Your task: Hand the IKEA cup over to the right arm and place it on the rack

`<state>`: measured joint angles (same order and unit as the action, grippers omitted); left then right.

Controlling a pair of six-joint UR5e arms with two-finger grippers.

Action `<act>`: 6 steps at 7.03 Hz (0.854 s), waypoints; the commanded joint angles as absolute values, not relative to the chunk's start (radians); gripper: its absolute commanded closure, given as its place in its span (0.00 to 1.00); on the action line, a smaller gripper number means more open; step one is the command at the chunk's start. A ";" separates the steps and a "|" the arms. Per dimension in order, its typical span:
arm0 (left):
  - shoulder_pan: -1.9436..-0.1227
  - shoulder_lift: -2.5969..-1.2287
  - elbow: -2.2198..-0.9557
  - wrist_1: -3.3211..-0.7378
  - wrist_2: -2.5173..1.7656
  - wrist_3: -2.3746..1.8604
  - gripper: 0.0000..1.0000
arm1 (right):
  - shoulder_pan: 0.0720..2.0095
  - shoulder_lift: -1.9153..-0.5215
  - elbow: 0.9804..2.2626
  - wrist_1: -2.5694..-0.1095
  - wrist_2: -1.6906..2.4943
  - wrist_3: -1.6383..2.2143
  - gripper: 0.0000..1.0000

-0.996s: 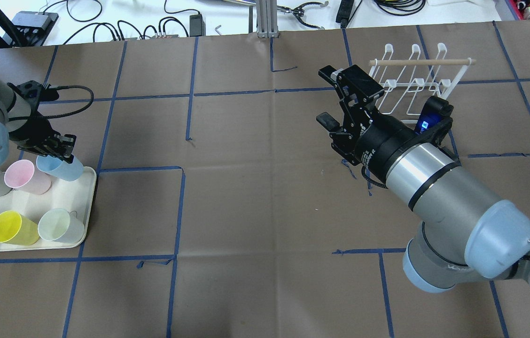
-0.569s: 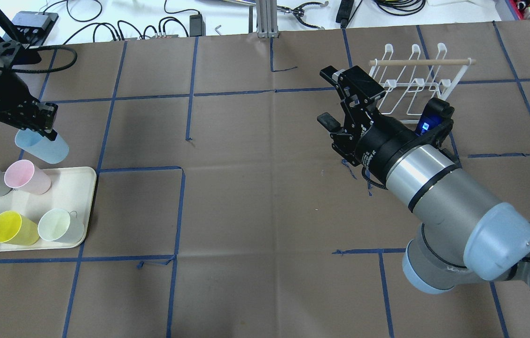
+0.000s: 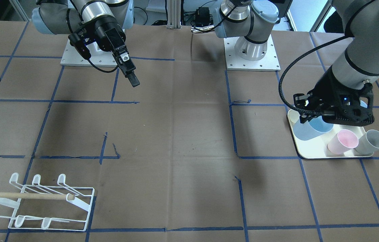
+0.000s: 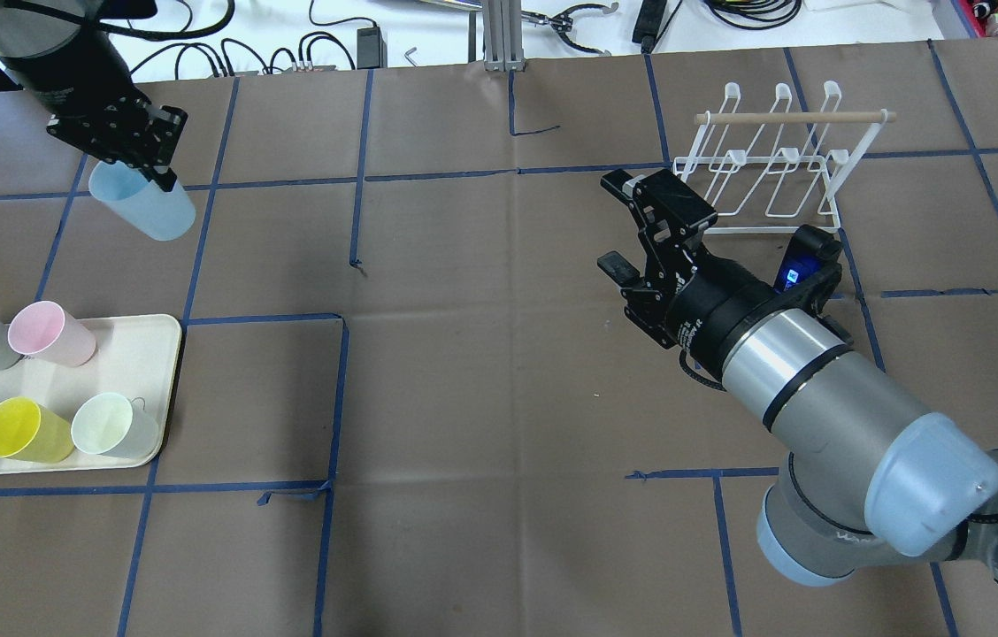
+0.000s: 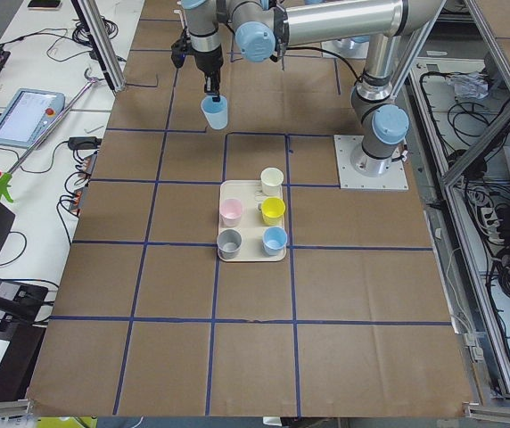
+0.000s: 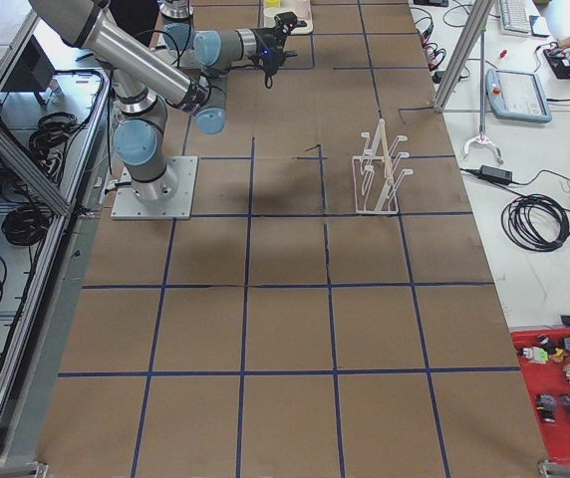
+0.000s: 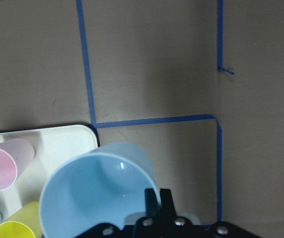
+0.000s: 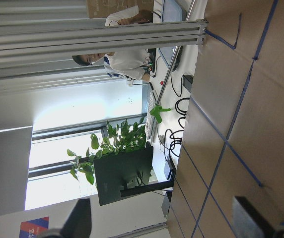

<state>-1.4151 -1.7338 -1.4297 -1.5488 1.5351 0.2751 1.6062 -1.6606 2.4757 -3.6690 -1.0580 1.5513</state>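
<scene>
Cup [image 4: 145,209] clamped by rim in left claw [image 4: 165,180], hanging mouth-up beneath; right claw [image 4: 621,223], jaws apart, well off, opening turned toward cup.

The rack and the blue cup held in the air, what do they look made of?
Rack: probably white-coated metal wire, going by its slim bent rods; its dowel handle looks like pale bare wood. Blue cup: likely matte plastic, thin-walled, evenly coloured, with one small soft highlight inside.
</scene>
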 commanded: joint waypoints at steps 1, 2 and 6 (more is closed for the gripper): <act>-1.439 -1.704 -1.477 -1.322 1.288 0.332 1.00 | 1.606 -1.660 2.477 -3.665 -1.066 1.546 0.00; -1.439 -1.686 -1.526 -1.180 1.187 0.375 0.99 | 1.608 -1.657 2.476 -3.657 -1.074 1.546 0.00; -1.440 -1.546 -1.996 -0.441 0.777 0.494 0.97 | 1.608 -1.660 2.464 -3.548 -1.074 1.543 0.00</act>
